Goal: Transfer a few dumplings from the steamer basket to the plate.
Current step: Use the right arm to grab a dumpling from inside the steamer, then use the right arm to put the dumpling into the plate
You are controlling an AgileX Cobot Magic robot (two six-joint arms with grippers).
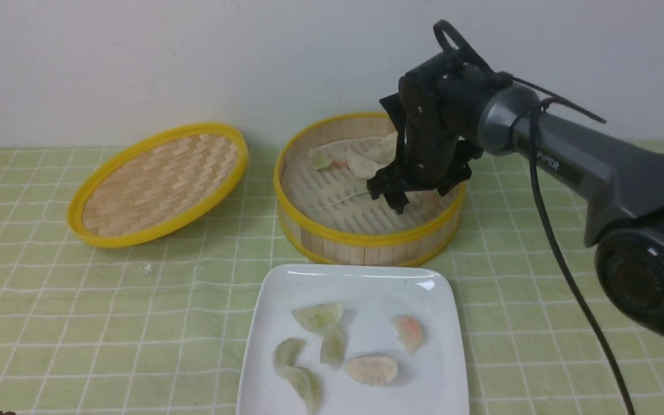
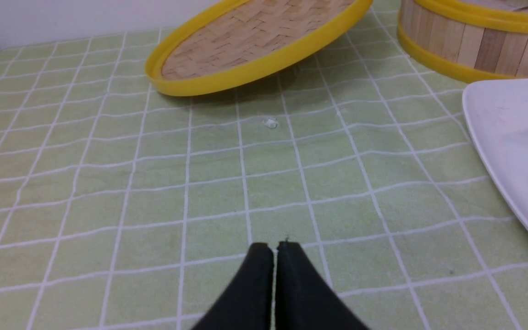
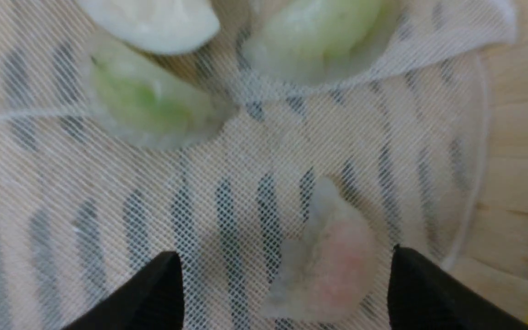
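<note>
The steamer basket (image 1: 366,242) stands at the back centre; dumplings (image 1: 363,164) lie on its mesh liner. My right gripper (image 1: 404,199) is open and reaches down inside the basket. In the right wrist view a pinkish dumpling (image 3: 330,259) lies on the liner between the open gripper's (image 3: 287,275) fingers, nearer one finger, with two green dumplings (image 3: 145,101) and a cream one (image 3: 154,18) beyond. The white plate (image 1: 436,380) in front holds several dumplings (image 1: 317,316). My left gripper (image 2: 273,250) is shut and empty over the cloth, out of the front view.
The shallow woven lid (image 1: 159,181) leans tilted at the back left; it also shows in the left wrist view (image 2: 255,41). A small white crumb (image 2: 271,123) lies on the green checked cloth. The plate's edge (image 2: 497,137) is well to the right of the left gripper.
</note>
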